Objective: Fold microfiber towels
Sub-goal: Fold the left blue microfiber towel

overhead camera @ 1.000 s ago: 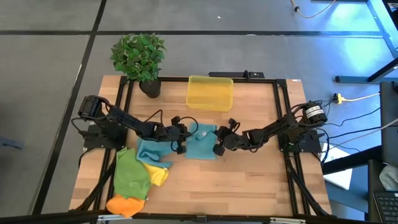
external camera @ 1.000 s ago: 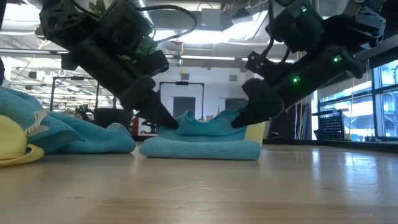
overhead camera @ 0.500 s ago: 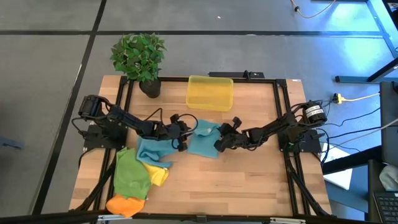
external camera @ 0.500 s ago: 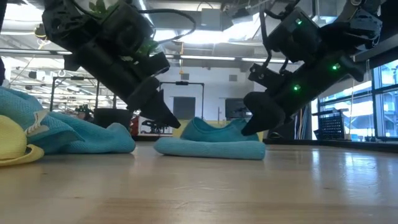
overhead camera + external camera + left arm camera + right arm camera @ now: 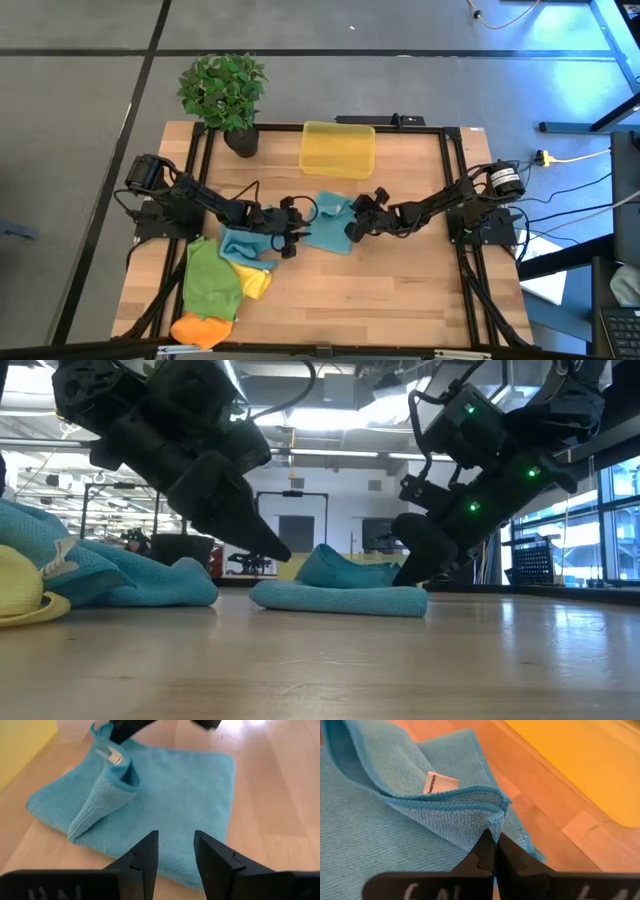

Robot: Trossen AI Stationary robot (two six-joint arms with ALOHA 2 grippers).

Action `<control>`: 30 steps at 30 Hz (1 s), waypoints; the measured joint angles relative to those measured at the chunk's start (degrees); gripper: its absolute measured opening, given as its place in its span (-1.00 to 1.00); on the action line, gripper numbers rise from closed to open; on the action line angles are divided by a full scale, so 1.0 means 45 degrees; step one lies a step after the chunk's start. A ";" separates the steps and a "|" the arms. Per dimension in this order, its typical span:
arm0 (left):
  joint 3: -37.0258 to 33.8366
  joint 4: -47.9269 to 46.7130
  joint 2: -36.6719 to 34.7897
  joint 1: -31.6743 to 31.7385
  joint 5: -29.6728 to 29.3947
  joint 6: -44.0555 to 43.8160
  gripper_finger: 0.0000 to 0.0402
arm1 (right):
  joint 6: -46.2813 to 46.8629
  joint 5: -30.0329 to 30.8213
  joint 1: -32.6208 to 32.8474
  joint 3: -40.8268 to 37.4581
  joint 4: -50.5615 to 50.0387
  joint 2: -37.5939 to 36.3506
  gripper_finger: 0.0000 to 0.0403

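Mid-fold on the teal towel [image 5: 328, 222], centre of the desk [image 5: 400, 300], just near of the yellow bin [image 5: 338, 148]. It lies already doubled, with one corner flap, the one with the white tag [image 5: 438, 783], raised above the rest.

Right claw [image 5: 352, 228] is at the towel's right edge, fingers pinched tight on that raised corner's hem; the right wrist view shows cloth caught between the tips.

Left claw [image 5: 291, 243] sits at the towel's left-near edge, fingers partly apart, holding nothing; the left wrist view shows the gap bare with towel just beyond the tips.

Step, by my read: carrying the gripped corner across to close the next fold. Next move likely needs the right claw to lay the flap flat and square on the layer below, then let go; the left claw could pin or take the other edge. Risk: the flap bunches or drags the whole towel along, since nothing holds it down.

Around: a second teal towel [image 5: 245, 247] crumpled just left of the left claw, then green towel [image 5: 210, 280], yellow towel [image 5: 256, 283] and orange towel [image 5: 203, 328] heaped at the near left. Potted plant [image 5: 223, 92] far left. The bin is near the towel's far edge; the heap crowds the left arm's side.
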 joint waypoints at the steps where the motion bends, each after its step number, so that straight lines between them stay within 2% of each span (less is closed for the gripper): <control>1: 0.0000 0.0080 0.0000 0.0005 0.0000 -0.0005 -0.42 | 0.0000 0.0002 -0.0021 0.0000 -0.0004 0.0000 -0.97; 8: 0.0000 0.0124 0.0000 -0.0257 -0.0005 -0.0400 -0.42 | 0.0120 0.0482 -0.0050 0.0000 -0.0381 0.0000 -0.73; 18: 0.0000 0.0129 0.0000 -0.1019 -0.0005 -0.0675 -0.42 | 0.1996 0.0536 -0.0288 0.0000 -0.1544 0.0000 -0.35; 24: 0.0000 0.0124 0.0000 -0.1069 -0.0010 -0.0670 -0.42 | 0.1428 0.0543 -0.0151 0.0055 -0.1592 -0.0246 -0.29; 30: 0.0000 0.0127 0.0000 -0.1189 -0.0167 -0.0309 -0.42 | -0.0254 0.0574 0.0677 0.0117 -0.1147 -0.1565 -0.29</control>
